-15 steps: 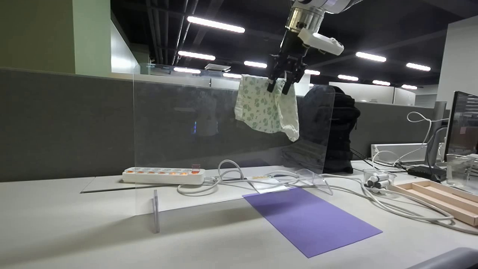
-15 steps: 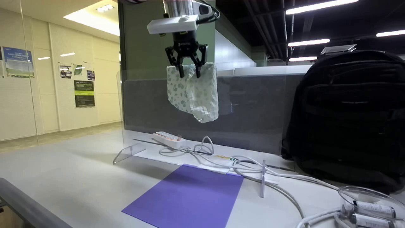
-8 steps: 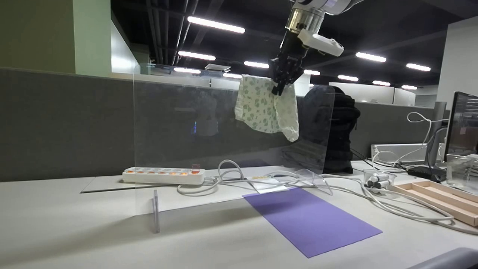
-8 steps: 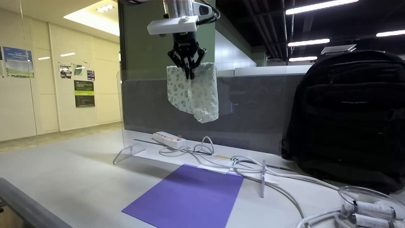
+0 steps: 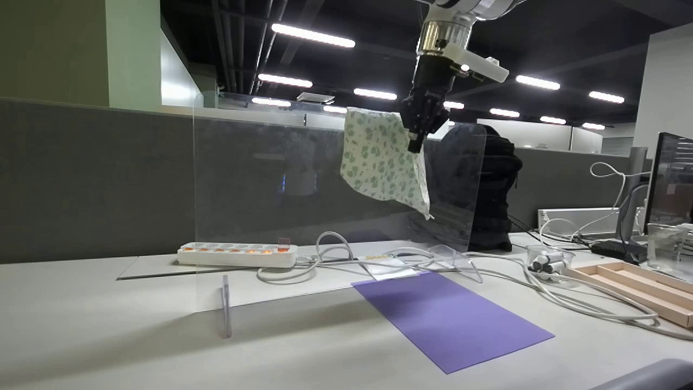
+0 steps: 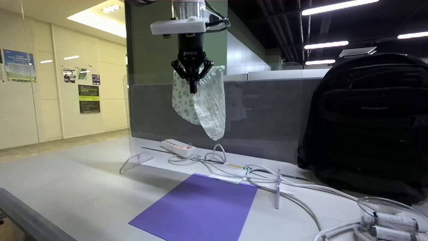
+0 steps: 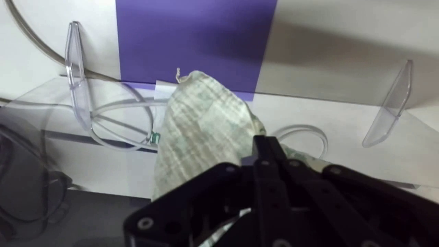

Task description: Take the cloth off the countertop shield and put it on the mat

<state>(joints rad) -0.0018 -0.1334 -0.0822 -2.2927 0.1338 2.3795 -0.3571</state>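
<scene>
While tight together, fingers (image 6: 193,87) with cloth (image 6: 211,108) between.

in both exterior views, your cloth (image 5: 379,157) hangs at the top edge of the countertop shield (image 5: 319,216), mat (image 5: 452,322) mostly before it, power strip (image 5: 238,255) behind left, backpack (image 5: 497,189) right.

Limp green-printed cream cloth (image 5: 379,157), hanging at top of upright clear acrylic shield (image 5: 243,184), flat purple rectangular mat (image 5: 455,322) below
</scene>
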